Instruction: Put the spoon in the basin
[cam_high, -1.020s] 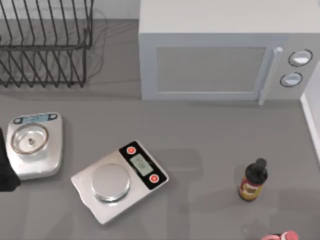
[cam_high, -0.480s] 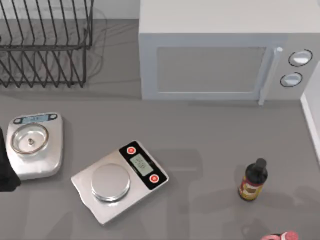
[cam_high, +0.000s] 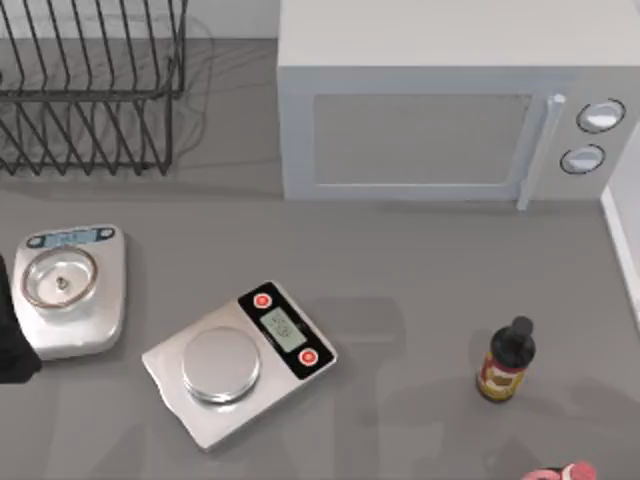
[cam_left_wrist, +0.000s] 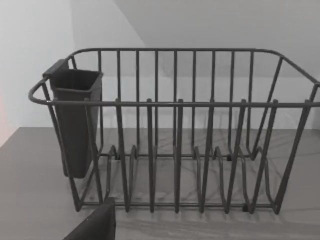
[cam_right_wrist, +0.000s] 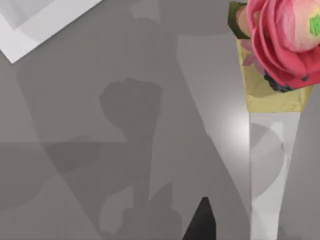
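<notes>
The grey table (cam_high: 420, 260) runs across the whole top view. The largest thing on it is a white microwave (cam_high: 450, 110) in the upper right of the frame, with its door shut and two round knobs at its right end. In the upper left stands a dark wire dish rack (cam_high: 90, 90). In the left wrist view the rack (cam_left_wrist: 175, 140) faces the camera, with a dark cutlery cup (cam_left_wrist: 75, 120) hung on one end of it.

At the middle left of the top view sits a white scale (cam_high: 70, 290) carrying a shallow metal bowl. To its lower right, a small gap away, a flat silver scale (cam_high: 240, 360) lies turned at an angle, with a round plate and a black panel bearing two red buttons. A small dark bottle (cam_high: 507, 360) with a yellow and red label stands upright at the lower right. Below it, at the bottom edge, is a pink flower (cam_high: 565, 472). The right wrist view looks down on that flower (cam_right_wrist: 282, 40), which is wrapped in a yellow and clear paper cone lying on the table.

The left arm (cam_high: 10, 340) is a dark shape at the left edge, beside the white scale. A dark part of the left end effector (cam_left_wrist: 92, 225) shows below the rack, and a dark tip of the right end effector (cam_right_wrist: 200, 222) shows over bare table. Whether either is wide or narrow cannot be told. Where the spoon and the basin lie cannot be told.
</notes>
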